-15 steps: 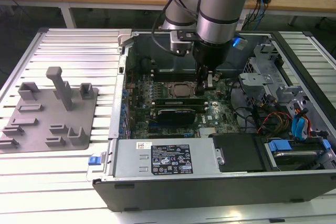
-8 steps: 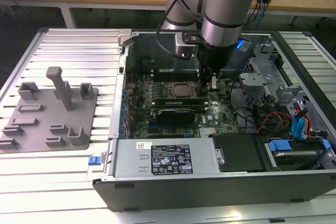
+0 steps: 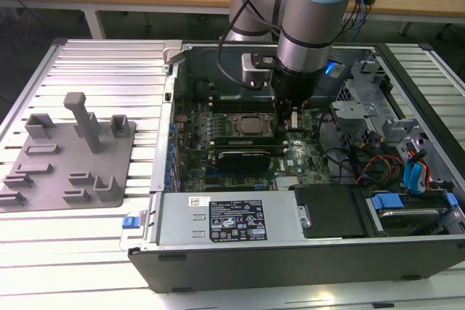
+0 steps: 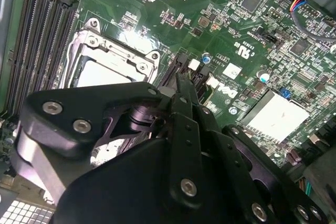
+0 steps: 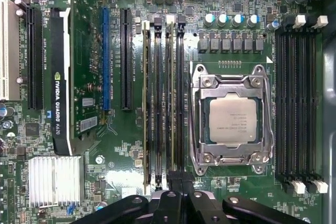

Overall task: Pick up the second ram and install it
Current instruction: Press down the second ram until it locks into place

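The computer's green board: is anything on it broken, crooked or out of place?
Nothing stands out. In the first wrist view the two ram sticks sit straight and parallel in their slots beside the CPU socket. The black card stands straight too, and nothing looks cracked or loose.

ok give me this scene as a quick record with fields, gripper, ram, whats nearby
gripper: black gripper low over the green motherboard, at one end of the memory slots
second ram: thin green stick standing in a slot, by the gripper
other stick: like stick in a nearby slot
socket: silver-framed processor socket beside the slots
fixture: grey plastic fixture plate, exterior view's left
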Robot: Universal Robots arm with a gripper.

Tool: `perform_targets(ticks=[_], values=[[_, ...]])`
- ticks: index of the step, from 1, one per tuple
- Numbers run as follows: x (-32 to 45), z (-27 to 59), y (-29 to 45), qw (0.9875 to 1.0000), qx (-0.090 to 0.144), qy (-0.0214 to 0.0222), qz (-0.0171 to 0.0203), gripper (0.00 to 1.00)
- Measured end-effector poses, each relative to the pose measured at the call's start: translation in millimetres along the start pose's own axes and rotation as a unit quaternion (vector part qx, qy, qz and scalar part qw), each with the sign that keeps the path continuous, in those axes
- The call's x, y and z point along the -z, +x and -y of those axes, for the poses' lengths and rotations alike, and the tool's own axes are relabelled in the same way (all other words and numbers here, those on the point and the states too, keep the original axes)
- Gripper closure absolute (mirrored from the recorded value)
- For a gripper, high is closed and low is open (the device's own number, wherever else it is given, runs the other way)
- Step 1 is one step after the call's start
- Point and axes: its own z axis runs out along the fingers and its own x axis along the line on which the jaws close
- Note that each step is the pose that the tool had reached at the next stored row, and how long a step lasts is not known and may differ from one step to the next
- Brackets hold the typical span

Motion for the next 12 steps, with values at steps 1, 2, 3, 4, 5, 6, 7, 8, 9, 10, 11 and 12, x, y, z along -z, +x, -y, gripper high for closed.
perform_targets(ticks=[1,2,3,4,5,6,7,8,9,10,11,12], values=[[0.0,0.0,0.0,1.0,0.0,0.0,-0.0001,0.92],[-0.3,0.0,0.0,1.0,0.0,0.0,0.0001,0.92],[-1.2,0.0,0.0,1.0,0.0,0.0,0.0,0.92],[-1.2,0.0,0.0,1.0,0.0,0.0,0.0,0.92],[-1.2,0.0,0.0,1.0,0.0,0.0,0.0,0.92],[-1.3,0.0,0.0,1.0,0.0,0.0,0.0001,0.92],[-2.0,0.0,0.0,1.0,0.0,0.0001,0.0002,0.92],[-2.2,0.0,0.1,1.0,0.0,0.0,0.0,0.92],[-2.4,0.0,0.1,1.0,0.0,0.0,0.0,0.92],[-2.6,0.0,0.1,1.0,0.0,0.0,0.0001,0.92],[-2.8,0.0,0.1,1.0,0.0,0.0,0.0,0.92],[-2.9,0.0,0.1,1.0,0.0,0.0,0.0,0.92]])
